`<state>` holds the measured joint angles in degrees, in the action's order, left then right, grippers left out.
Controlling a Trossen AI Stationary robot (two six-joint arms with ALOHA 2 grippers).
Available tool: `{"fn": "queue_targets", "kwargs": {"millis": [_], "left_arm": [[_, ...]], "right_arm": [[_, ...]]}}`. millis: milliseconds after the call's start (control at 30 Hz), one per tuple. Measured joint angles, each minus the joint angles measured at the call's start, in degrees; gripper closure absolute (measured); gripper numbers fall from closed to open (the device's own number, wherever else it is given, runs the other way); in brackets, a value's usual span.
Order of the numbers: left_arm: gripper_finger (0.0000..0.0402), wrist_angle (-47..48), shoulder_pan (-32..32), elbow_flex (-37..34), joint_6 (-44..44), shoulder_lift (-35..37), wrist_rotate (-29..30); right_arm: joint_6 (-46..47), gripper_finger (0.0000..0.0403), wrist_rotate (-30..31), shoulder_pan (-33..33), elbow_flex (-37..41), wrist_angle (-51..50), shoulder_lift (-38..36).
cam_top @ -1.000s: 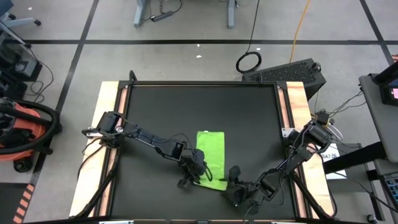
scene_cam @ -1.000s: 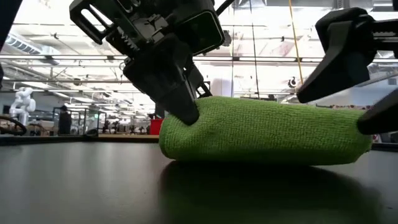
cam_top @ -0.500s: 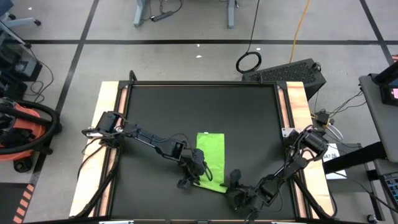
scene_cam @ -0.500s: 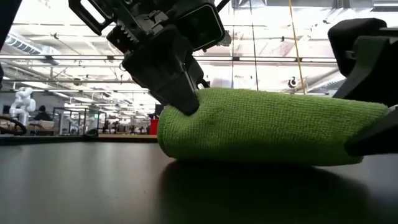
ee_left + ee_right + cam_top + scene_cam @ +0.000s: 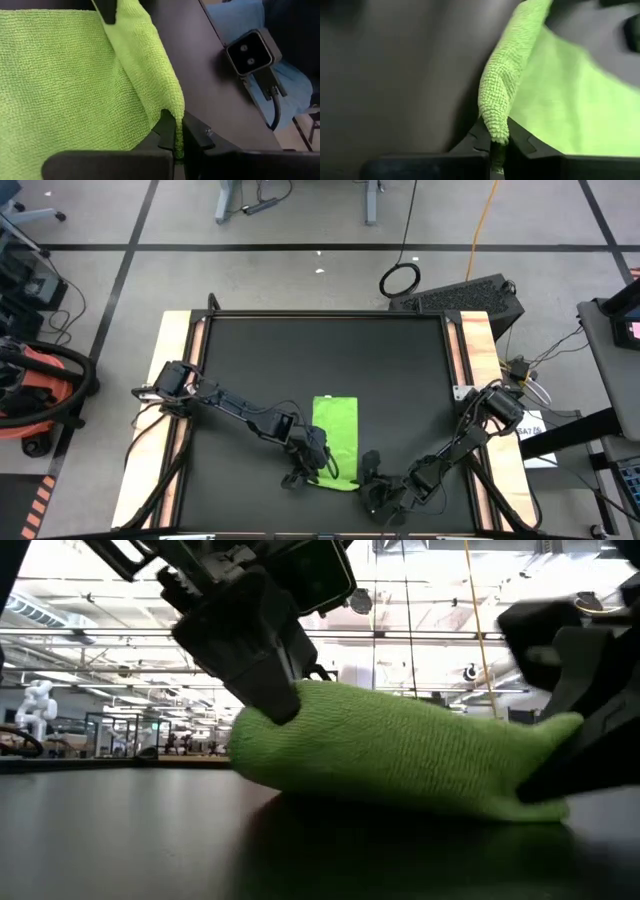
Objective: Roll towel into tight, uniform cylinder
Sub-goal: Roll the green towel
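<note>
The lime-green towel [image 5: 335, 440] lies as a narrow strip on the black mat [image 5: 250, 360], its long sides running from far to near. Its far part is flat on the mat, and its near end [image 5: 400, 755] is humped up. My left gripper [image 5: 312, 468] is shut on the near left corner. My right gripper [image 5: 366, 474] is shut on the near right corner. Both reach in slanting down from the towel's two sides. My left gripper pinches the towel's near left corner [image 5: 175, 131] between its two fingertips, slanting down from the table's left. The cloth rises from the fingers as a raised ridge; whether one layer or several, I cannot tell. That corner is held off the mat [image 5: 262, 720]. My right gripper pinches the towel's near right corner [image 5: 495, 131] between its two fingertips, slanting down from the table's right. The cloth there is a thick bunched edge. This corner sits lower than the left one, close to the mat [image 5: 535, 802].
Wooden strips [image 5: 170, 380] border the mat at left and right. A camera module [image 5: 249, 50] stands at the table's near edge, near the towel's near end. Bare mat lies beyond the towel's far edge. Cables and gear lie on the floor around the table.
My right gripper has sunk, moved toward the towel and shut on its near right corner. That end of the hump has dropped toward the mat, so the near end now slopes down to the right. The towel has shifted slightly toward the table's left.
</note>
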<state>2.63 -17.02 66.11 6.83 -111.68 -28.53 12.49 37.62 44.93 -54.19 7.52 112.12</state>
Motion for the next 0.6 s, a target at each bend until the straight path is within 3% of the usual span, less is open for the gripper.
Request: {"fn": "queue_targets", "kwargs": {"millis": [333,600], "left_arm": [[0.0391,3.76,-3.2,0.05,3.03,0.0,4.92],[0.0391,7.28,-5.62,0.17,3.65,0.0,9.98]], "right_arm": [[6.75,0.0398,-32.71,-9.45,-0.11,5.7,-0.33],[13.23,0.0398,-43.79,-14.31,-0.04,5.1,-1.03]]}}
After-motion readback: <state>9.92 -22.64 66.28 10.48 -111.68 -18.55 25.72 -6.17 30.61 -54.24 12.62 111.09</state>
